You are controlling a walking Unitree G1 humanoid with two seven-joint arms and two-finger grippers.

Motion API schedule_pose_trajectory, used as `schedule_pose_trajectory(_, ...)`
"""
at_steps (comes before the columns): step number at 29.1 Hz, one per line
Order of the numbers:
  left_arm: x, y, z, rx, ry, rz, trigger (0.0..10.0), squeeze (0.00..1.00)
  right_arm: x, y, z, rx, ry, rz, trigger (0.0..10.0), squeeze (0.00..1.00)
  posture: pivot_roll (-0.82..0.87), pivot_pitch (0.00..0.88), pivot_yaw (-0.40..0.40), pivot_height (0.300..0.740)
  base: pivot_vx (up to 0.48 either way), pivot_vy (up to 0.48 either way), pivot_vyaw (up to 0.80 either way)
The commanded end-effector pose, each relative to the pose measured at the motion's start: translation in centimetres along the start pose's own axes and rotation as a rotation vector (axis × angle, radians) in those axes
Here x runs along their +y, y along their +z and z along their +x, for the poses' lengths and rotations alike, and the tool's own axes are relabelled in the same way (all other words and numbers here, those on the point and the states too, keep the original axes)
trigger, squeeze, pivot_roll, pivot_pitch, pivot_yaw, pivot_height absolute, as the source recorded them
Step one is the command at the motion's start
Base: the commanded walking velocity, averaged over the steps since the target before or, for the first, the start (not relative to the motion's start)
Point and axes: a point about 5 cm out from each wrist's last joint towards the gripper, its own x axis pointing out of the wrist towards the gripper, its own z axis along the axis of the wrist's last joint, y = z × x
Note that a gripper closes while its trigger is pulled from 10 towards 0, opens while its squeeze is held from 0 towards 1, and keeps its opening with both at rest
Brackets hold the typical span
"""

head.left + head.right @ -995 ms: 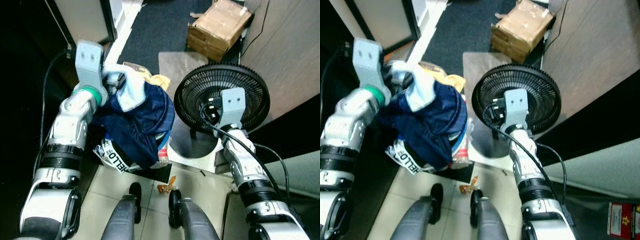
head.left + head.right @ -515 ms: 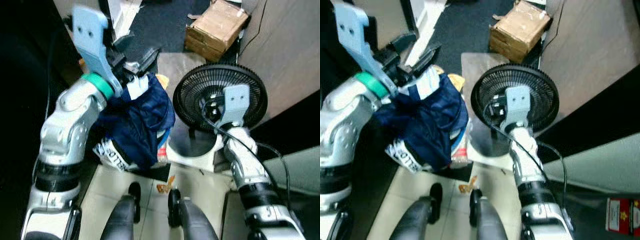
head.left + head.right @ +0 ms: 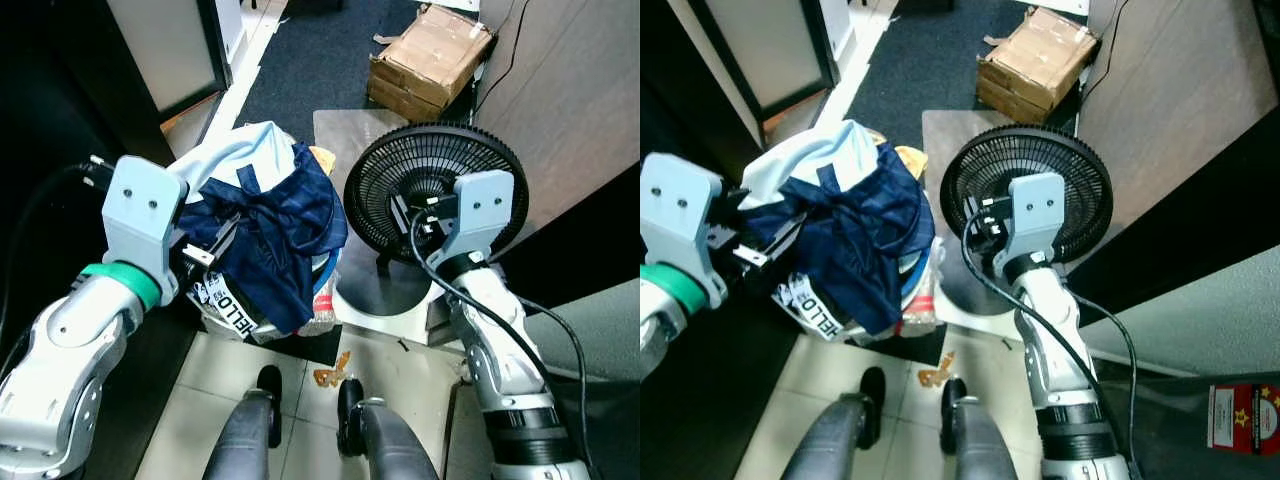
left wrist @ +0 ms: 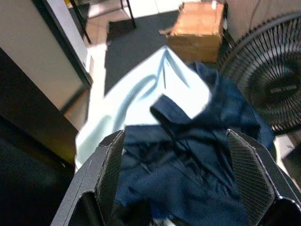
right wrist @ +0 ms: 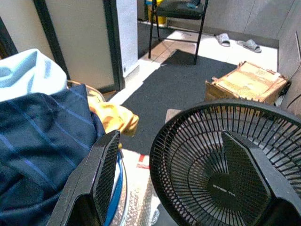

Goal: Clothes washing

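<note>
While the left gripper hangs just beside the laundry heap, its two black fingers are spread wide and holding nothing, with the dark blue garment lying right in front of them and partly between the tips. Beyond that, farther out from the fingers, a pale blue shirt drapes over the top of the pile. Under the clothes sits the basket, a white strip with black lettering hanging off its near side, and a bit of yellow cloth peeks out on the side toward the fan.

Over on the other side, the right gripper is raised in front of the black fan, its fingers also parted wide, nothing between them, the fan's round grille dead ahead of the tips. Past the fan, a cardboard box rests on the dark carpet. Down low, the robot's feet stand on pale tile.
</note>
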Motion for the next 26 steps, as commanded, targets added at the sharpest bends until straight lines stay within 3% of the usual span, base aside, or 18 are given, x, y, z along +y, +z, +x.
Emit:
schedule_pose_trajectory(1,0.0,-0.3,0.3,0.019,0.025,0.007,10.0,0.08,0.1,-0.6,0.0,0.029,0.002,0.017,10.0,0.00,0.02,0.308,0.042,0.740,0.000,0.000,0.00)
schedule_pose_trajectory(3,0.0,-0.1,0.3,0.024,0.037,0.028,10.0,0.08,0.1,-0.4,0.1,0.029,0.001,0.019,10.0,0.00,0.02,0.309,0.042,0.740,0.000,0.000,0.00)
schedule_pose_trajectory(4,-0.1,-0.1,0.2,0.029,0.030,0.040,10.0,1.00,0.1,-0.3,0.1,0.032,-0.002,0.020,10.0,0.00,0.02,0.312,0.043,0.740,0.000,0.000,0.00)
schedule_pose_trajectory(14,0.1,-0.2,-0.3,0.061,0.039,0.049,10.0,1.00,0.0,-0.5,-0.3,0.062,-0.016,0.022,10.0,0.00,0.03,0.318,0.047,0.740,0.000,0.000,0.00)
schedule_pose_trajectory(15,0.0,-0.3,-0.4,0.059,0.031,0.048,0.0,0.00,0.0,-0.5,-0.3,0.064,-0.017,0.023,10.0,0.00,0.03,0.319,0.048,0.740,0.000,0.000,0.00)
schedule_pose_trajectory(22,-0.1,-0.6,-0.6,0.077,0.045,0.043,0.0,0.00,0.0,-0.7,-0.4,0.068,-0.016,0.026,10.0,0.00,0.03,0.318,0.045,0.740,0.000,0.000,0.00)
schedule_pose_trajectory(23,0.2,-0.8,-0.6,0.084,0.064,0.043,10.0,0.00,0.0,-0.6,-0.3,0.069,-0.015,0.027,10.0,0.00,0.03,0.318,0.044,0.740,0.000,0.000,0.00)
schedule_pose_trajectory(26,1.2,-0.9,0.3,0.080,0.118,0.049,10.0,0.00,0.2,-0.5,-0.1,0.064,-0.006,0.034,10.0,0.00,0.03,0.317,0.036,0.740,0.000,0.000,0.00)
